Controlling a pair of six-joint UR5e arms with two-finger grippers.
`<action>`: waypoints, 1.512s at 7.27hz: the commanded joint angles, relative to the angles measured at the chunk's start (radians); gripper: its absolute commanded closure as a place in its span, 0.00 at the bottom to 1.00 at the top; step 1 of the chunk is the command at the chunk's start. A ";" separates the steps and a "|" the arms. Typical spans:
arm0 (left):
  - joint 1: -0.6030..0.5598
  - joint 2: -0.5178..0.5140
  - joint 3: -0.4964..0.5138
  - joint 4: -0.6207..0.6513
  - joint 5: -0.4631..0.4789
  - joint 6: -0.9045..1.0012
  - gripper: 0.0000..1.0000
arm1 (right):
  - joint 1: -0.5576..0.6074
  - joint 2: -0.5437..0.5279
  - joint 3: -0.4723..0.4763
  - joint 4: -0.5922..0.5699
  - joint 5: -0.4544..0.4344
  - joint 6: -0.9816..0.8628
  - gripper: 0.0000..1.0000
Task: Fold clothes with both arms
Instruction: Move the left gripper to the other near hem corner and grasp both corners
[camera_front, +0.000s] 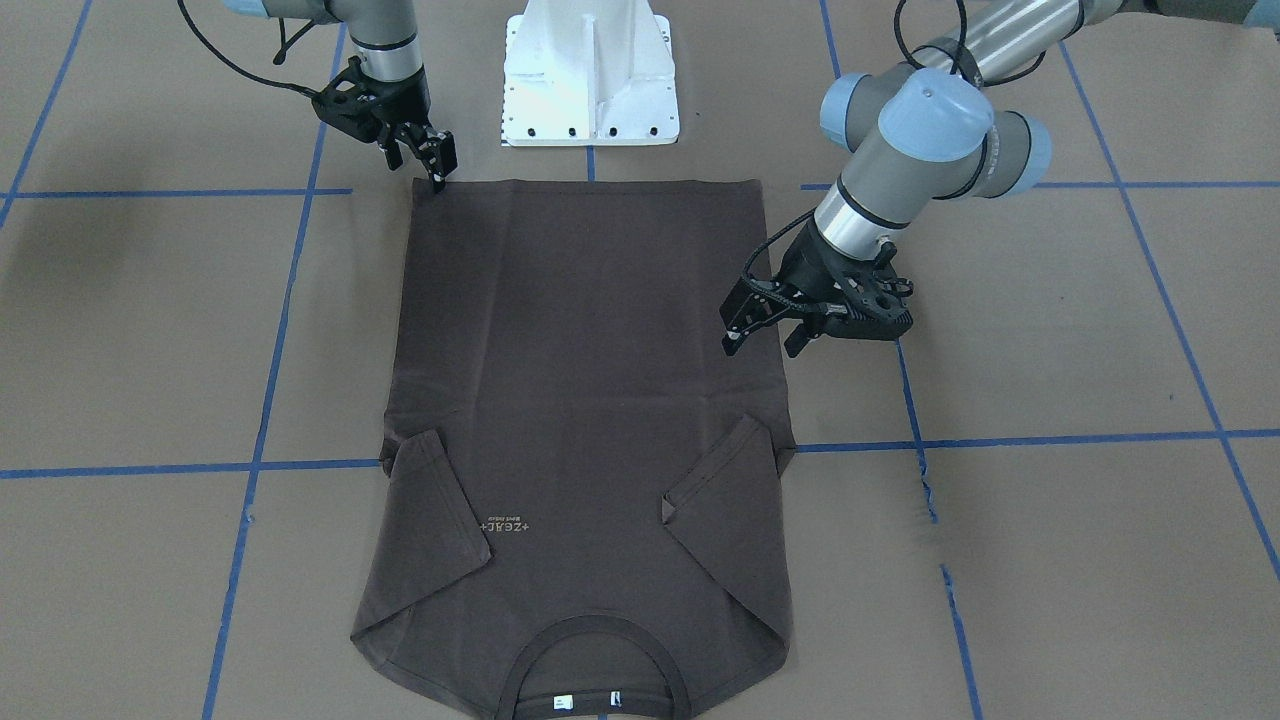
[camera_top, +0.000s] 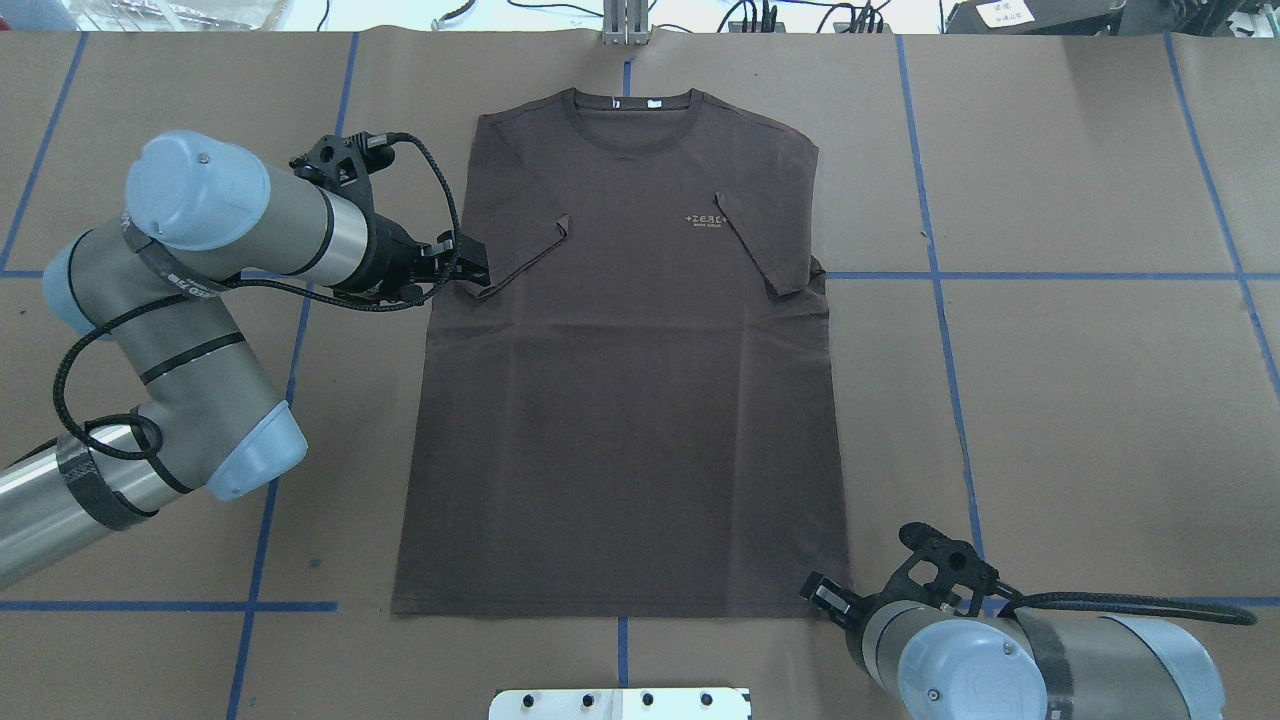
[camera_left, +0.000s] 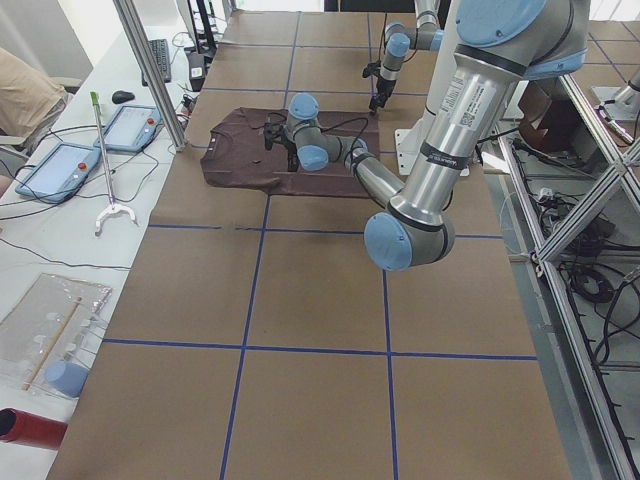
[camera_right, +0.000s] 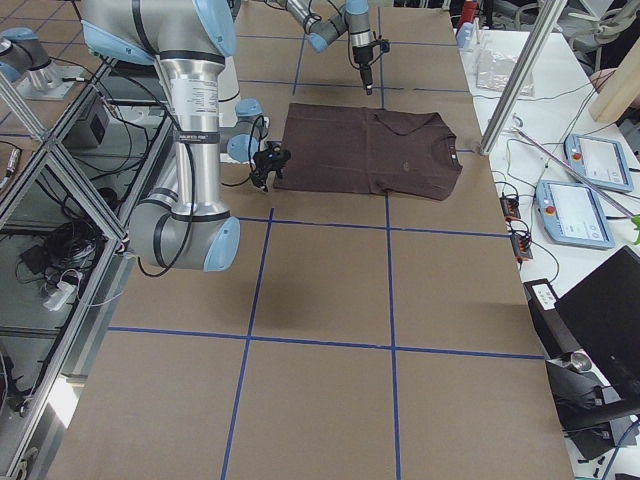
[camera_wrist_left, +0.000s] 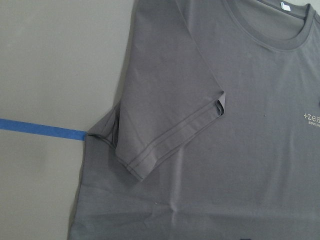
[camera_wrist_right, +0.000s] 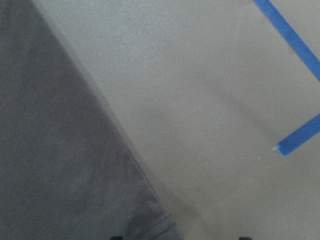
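Note:
The dark brown T-shirt lies flat and face up on the brown table, collar away from the robot and both sleeves folded in onto the chest. My left gripper hovers open at the shirt's side edge, just below the folded left sleeve. My right gripper stands open at the hem corner nearest the base; the right wrist view shows that corner between the two fingertips. Neither gripper holds cloth.
The white pedestal base sits just behind the hem. Blue tape lines grid the table. Tablets, a grabber tool and a metal post stand beyond the collar end.

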 joint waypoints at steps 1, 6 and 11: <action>0.000 0.000 -0.001 0.000 0.001 -0.001 0.12 | -0.003 0.010 -0.005 -0.001 0.007 -0.001 0.59; 0.062 0.059 -0.095 0.005 0.017 -0.155 0.12 | 0.004 0.010 0.062 0.002 0.013 -0.006 1.00; 0.379 0.311 -0.396 0.156 0.231 -0.369 0.17 | 0.053 0.010 0.075 0.002 0.061 -0.014 1.00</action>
